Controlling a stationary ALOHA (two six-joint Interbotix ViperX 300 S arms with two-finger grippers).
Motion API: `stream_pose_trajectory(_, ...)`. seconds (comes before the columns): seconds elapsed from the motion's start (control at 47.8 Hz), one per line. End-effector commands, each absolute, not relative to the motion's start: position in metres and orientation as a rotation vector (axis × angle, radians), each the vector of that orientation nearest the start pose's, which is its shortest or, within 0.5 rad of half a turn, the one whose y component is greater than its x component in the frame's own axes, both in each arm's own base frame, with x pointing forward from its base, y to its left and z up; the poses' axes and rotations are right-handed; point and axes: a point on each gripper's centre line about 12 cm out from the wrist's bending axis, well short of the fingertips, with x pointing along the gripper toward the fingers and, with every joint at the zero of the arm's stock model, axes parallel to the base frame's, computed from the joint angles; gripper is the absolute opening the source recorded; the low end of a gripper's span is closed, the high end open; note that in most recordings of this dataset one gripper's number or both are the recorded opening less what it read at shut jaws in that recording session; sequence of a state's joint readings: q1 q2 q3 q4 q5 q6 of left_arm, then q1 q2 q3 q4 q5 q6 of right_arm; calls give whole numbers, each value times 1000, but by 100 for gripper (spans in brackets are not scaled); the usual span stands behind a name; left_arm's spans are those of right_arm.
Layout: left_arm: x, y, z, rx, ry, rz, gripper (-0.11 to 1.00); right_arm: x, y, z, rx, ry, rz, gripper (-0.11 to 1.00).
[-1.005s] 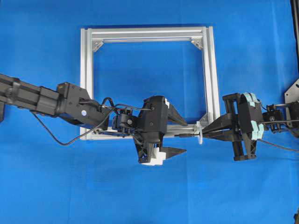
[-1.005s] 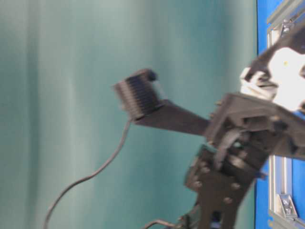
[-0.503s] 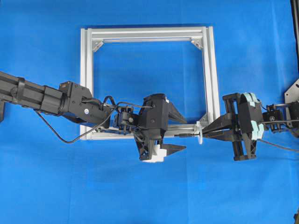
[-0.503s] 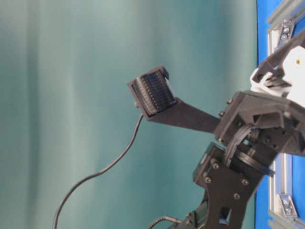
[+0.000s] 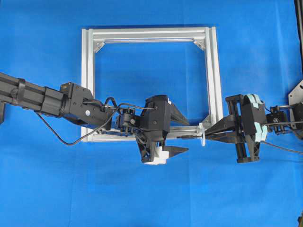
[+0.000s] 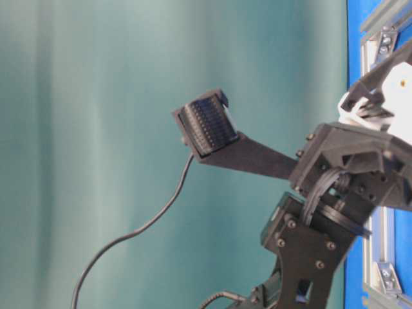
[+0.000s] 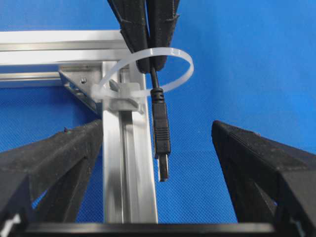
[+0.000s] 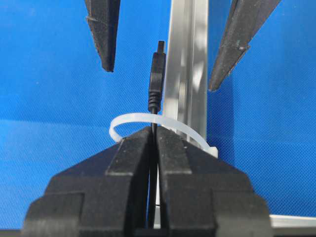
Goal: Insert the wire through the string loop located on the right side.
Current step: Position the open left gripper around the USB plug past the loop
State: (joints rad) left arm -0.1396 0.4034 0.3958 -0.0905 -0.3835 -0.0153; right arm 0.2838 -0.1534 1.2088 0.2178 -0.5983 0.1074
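Note:
The wire's black plug tip [image 7: 162, 133] [image 8: 156, 74] [image 5: 189, 136] pokes through the white string loop [image 7: 189, 64] [image 8: 123, 121] [image 5: 202, 134] at the silver frame's [image 5: 149, 34] lower right corner. My right gripper [image 8: 154, 131] [image 5: 209, 135] is shut on the thin wire just behind the loop. On the other side of the loop my left gripper [image 7: 157, 131] [image 5: 186, 138] stands wide open. Its fingers [image 8: 103, 34] are on either side of the plug and the frame bar [image 7: 123, 163], apart from both. One ridged wrist camera shows in the table-level view.
The frame lies flat on blue cloth, with corner brackets [image 5: 99, 46] inside its corners. The left arm's black cable [image 5: 57, 137] trails over the cloth and the frame's lower left corner. Dark fixtures [image 5: 297, 94] stand at the right edge.
Early in the second the left gripper shifted slightly toward the frame bar and steadied. Since then nothing has moved. The right gripper has held still on the wire.

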Motion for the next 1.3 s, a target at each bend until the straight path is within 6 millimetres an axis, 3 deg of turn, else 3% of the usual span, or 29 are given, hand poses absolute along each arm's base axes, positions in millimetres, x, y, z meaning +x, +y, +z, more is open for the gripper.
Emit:
stream_pose_trajectory(0.0,491,-64,132,-64,378,-85,87,265,62,125,195,448,94,-3)
stream_pose_trajectory(0.607,491,-64,132,-64,379,-85,86,265,62,125,194,448,95,-3)
stream_pose_trajectory(0.858,492,-64,134,-65,376,-85,80,265,62,125,195,448,94,-3)
stream_pose_trajectory(0.963,493,-65,134,-65,375,-85,67,264,62,125,194,449,94,-3)
stream_pose_trajectory(1.173,493,-59,134,-55,374,-77,8,264,62,125,193,449,95,-3)
stream_pose_trajectory(1.277,493,-58,134,-55,374,-75,8,264,62,125,192,449,96,-3)
